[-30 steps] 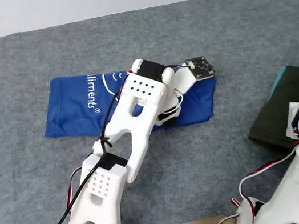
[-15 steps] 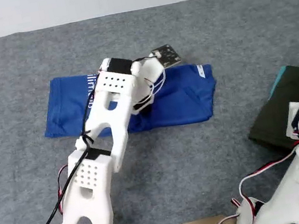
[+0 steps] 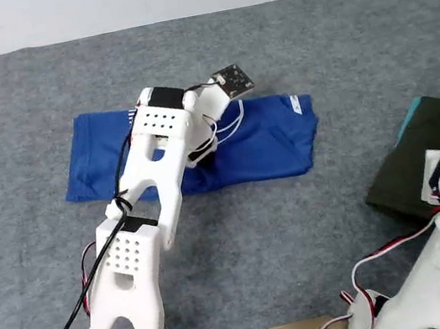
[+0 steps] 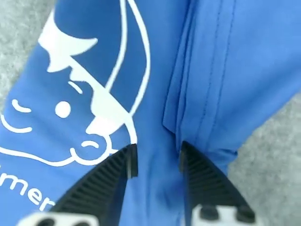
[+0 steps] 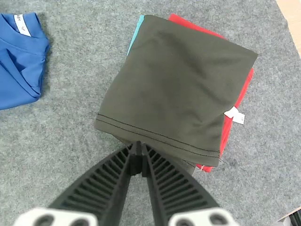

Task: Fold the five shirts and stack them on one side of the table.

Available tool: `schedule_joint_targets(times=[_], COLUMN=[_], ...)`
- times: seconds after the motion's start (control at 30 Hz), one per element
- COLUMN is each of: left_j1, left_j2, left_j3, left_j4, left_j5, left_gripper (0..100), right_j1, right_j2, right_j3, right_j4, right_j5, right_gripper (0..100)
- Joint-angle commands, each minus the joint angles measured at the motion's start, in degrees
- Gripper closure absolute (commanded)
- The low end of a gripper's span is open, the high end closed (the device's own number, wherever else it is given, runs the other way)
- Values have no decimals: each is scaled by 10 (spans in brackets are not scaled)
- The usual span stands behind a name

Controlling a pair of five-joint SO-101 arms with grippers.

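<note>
**Near side, right.** The right tool (image 5: 139, 149) is clenched on nothing, its tips pressed together. It hangs over the grey bench (image 3: 316, 224) just beside the near edge of the stack. The stack sits at the right side of the bench. A dark shirt (image 5: 178, 89) lies on top, with a red shirt (image 5: 235, 108) and a teal edge (image 5: 133, 40) showing beneath. How many shirts lie under these cannot be told.

**Middle.** The blue shirt (image 3: 259, 145) lies as a long band across the bench, well apart from the stack. The left tool (image 4: 157, 160) is released, jaws apart and pressed down on the cloth about midway along the band. One tip sits by the white print (image 4: 94, 103), the other by a stitched fold edge (image 4: 188, 94).

**Far side.** The neck label (image 3: 294, 103) lies at the band's end nearer the stack.

**Judgement.** The step in hand appears to be the cross fold of the band.
- The jaws should close on every layer at the fold edge. A top-layer pinch would likely peel the band open.
- The lift should be low, and the carried end should be laid square on the other end.
- The right tool could pin the label end to stop the cloth dragging on the bench.
- Only then should the folded shirt go onto the dark shirt.
</note>
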Motion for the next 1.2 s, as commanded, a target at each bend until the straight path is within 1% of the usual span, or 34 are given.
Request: schedule_joint_targets(times=[0.0, 0.27, 0.43, 0.53, 0.6, 0.83, 1.0, 1.17], left_j1=[10, 1, 2, 11, 21, 61, 43, 3], left_j2=[-15, -15, -15, -15, -16, -16, -9, -9], left_j3=[-39, -164, -191, -189, -182, -115, -73, -24], left_j4=[44, 110, 114, 115, 115, 115, 112, 70], left_j5=[-1, 12, 14, 18, 38, 67, 64, 44], left_gripper=[852, 852, 852, 852, 852, 852, 852, 852], right_j1=[4, 4, 4, 4, 4, 4, 4, 1], right_j2=[-9, -9, -9, -9, -9, -9, -7, -3], right_j3=[0, 0, 0, 0, 0, 0, 0, 1], right_j4=[22, 22, 22, 22, 22, 22, 22, 22], right_j5=[3, 3, 3, 3, 3, 3, 2, 1], right_gripper=[988, 988, 988, 988, 988, 988, 988, 988])
